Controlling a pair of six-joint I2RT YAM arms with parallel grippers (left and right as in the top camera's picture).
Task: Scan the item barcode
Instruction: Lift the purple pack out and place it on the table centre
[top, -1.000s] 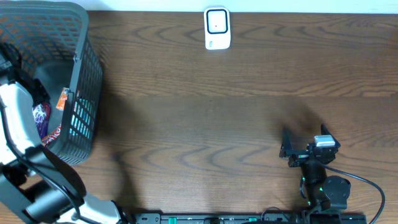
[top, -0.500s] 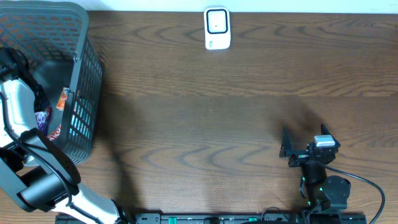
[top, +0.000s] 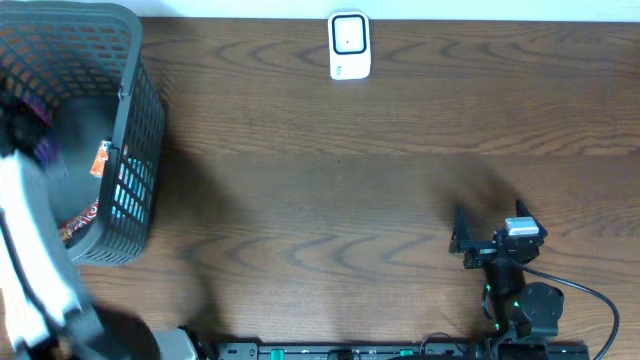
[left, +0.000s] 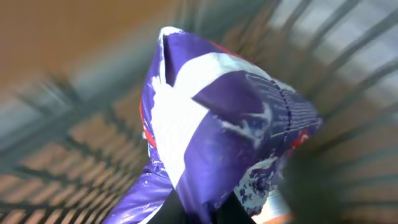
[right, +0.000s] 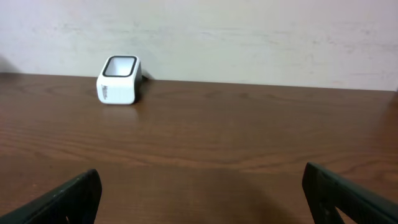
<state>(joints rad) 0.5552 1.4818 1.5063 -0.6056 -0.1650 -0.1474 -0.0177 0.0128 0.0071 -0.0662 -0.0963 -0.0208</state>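
A purple and white snack packet (left: 211, 118) fills the left wrist view, pinched at its lower edge by my left gripper (left: 208, 211), which is shut on it. Overhead, that arm is a blur inside the dark mesh basket (top: 135, 120), with a patch of the purple packet (top: 45, 150) showing beside it. The white barcode scanner (top: 349, 45) stands at the table's far edge and also shows in the right wrist view, scanner (right: 118, 79) at the back left. My right gripper (top: 488, 215) rests near the front right, open, with nothing between its fingers (right: 199, 186).
The basket holds other packets, one orange (top: 101, 160) and one red and white (top: 80, 218). Its mesh walls (left: 62, 143) surround the left gripper closely. Bare wooden table (top: 320, 200) lies between basket, scanner and right arm.
The left gripper has shut on the purple packet and moved within the basket; it is motion-blurred now. The right arm has not moved.
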